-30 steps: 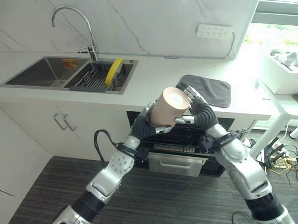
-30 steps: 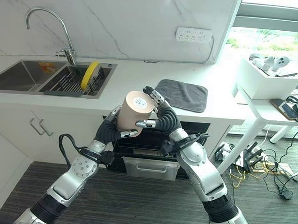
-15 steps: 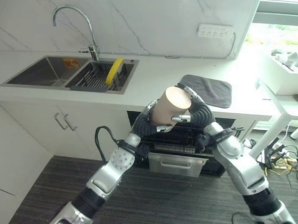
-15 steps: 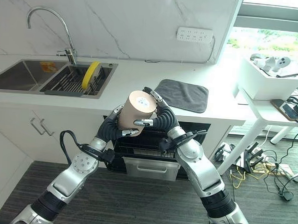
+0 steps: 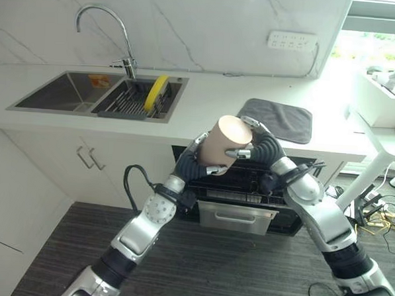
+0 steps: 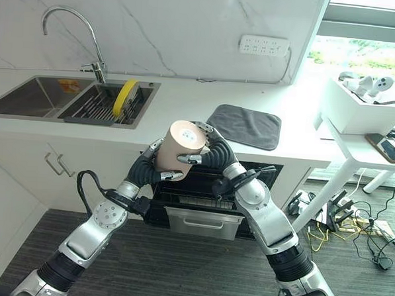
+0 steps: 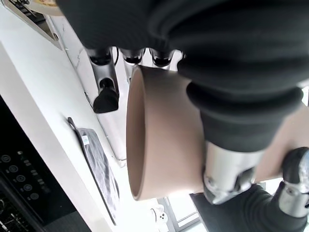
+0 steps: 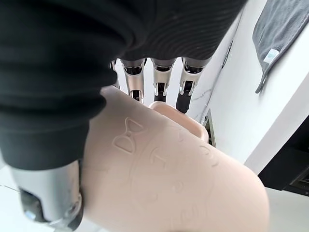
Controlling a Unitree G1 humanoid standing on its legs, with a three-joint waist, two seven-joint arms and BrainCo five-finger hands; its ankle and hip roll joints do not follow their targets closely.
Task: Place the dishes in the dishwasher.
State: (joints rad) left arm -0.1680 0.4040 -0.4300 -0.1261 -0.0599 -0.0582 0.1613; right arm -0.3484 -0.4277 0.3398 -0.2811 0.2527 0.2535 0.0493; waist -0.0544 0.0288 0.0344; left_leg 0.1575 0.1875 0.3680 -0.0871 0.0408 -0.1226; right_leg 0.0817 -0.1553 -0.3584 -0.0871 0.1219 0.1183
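Cradling the tan cup between both hands in mid-air above the open dishwasher, base tipped towards the camera. The left hand curls round one side, the right hand wraps the other, probably for a handover or to turn it mouth-down for the rack. One yellow plate waits in the sink.

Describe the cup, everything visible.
The cup is a plain tan-pink mug with a matte, ceramic look, a flat base and a handle with raised lettering beside it. It is tilted, base up toward the head camera, held in the air in front of the counter edge above the open dishwasher. Left hand and right hand both clasp it.
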